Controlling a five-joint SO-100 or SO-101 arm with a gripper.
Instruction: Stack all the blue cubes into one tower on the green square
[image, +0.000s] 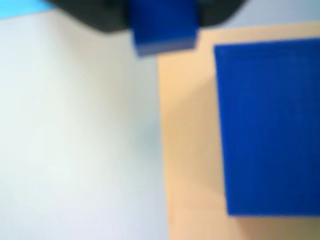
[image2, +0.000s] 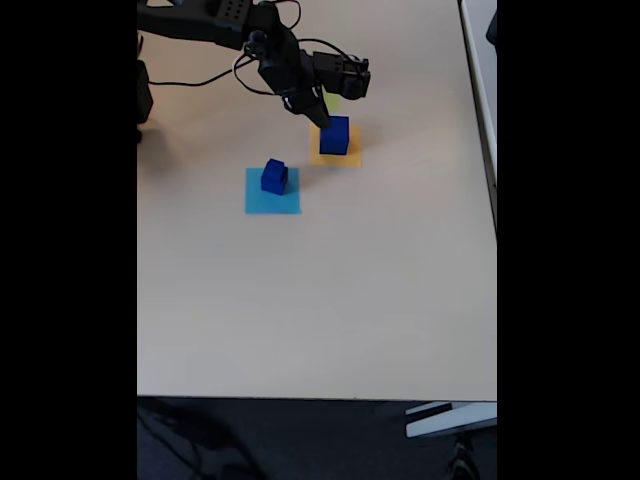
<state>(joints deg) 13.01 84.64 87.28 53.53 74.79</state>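
We see the tool (image: 162, 20) apparently clamping a small blue cube (image: 164, 30) beside the large cube (image2: 334, 135) on the orange square (image2: 345, 157).

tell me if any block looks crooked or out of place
Yes, something looks crooked. One blue cube sits flat on the orange square, but the blue on the light blue square looks askew.

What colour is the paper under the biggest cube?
Orange-yellow paper square, clearest in the fixed view.
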